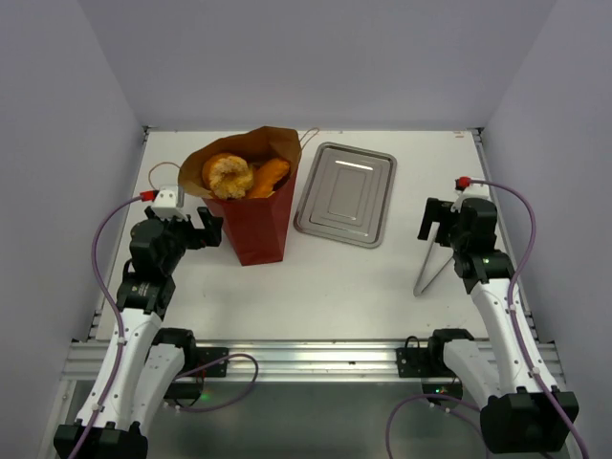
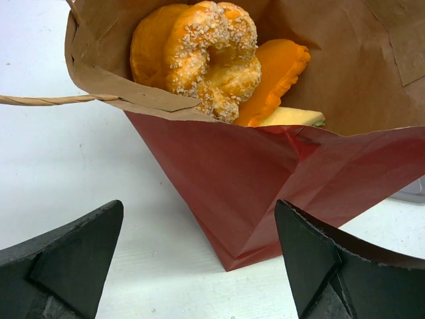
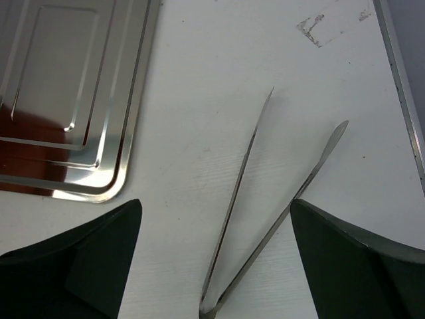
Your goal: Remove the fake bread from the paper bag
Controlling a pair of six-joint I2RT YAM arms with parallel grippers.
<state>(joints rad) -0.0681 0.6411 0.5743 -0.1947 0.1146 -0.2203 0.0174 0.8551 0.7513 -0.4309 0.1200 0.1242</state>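
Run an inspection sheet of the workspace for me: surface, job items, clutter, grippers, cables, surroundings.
Surface: white table, with a faint scuff mark at the far right.
Job's things: paper bag upright and open at the top; fake bread inside it, a seeded ring piece on top.
Clutter: metal tray right of the bag, empty; tongs flat on the table.
Grippers: left gripper open, beside the bag; right gripper open, over the tongs.
Cables: purple cables run along both arms; purple cable looped by the bases.
Surroundings: plain grey walls.
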